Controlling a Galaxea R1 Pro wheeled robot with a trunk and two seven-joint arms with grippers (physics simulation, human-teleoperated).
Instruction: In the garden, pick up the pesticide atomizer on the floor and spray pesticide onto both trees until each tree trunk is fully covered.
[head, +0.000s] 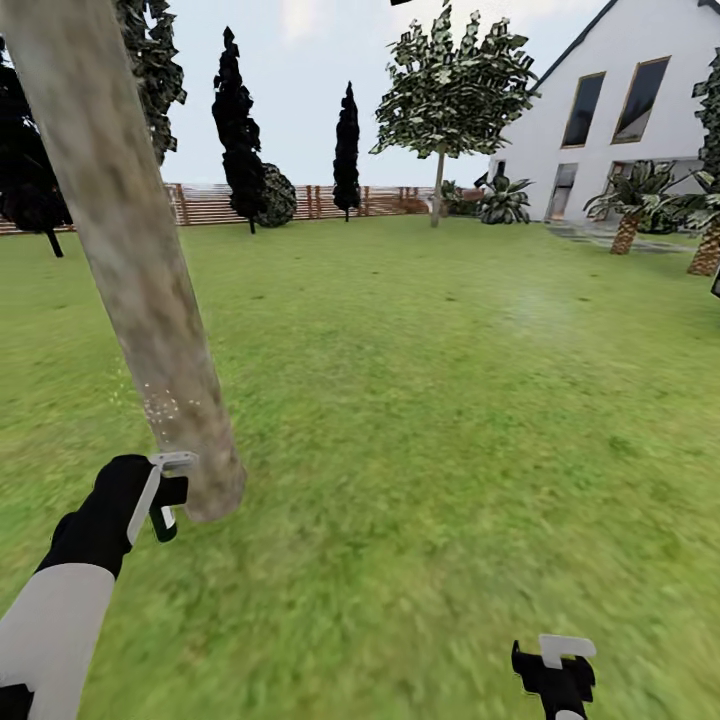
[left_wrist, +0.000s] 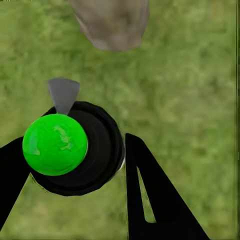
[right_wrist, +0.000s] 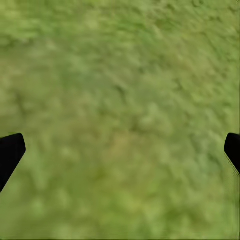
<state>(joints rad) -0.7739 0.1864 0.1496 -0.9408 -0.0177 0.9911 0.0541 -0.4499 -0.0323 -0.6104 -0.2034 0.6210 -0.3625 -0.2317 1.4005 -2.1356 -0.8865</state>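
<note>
Between the fingers of the left claw (left_wrist: 75, 165) sits the pesticide atomizer (left_wrist: 75, 150), clamped from both sides, its round top showing bright green in the wrist view. Just beyond its nozzle stands the tree trunk (head: 130, 270), a thick grey-beige column leaning across the head view, with whitish specks of pesticide (head: 160, 405) dusting its lower part. Low over bare grass (head: 450, 400), well apart from the trunk, the right claw (head: 555, 675) hangs spread wide, holding nothing. A brown slat fence (head: 210, 205) rings the lawn.
</note>
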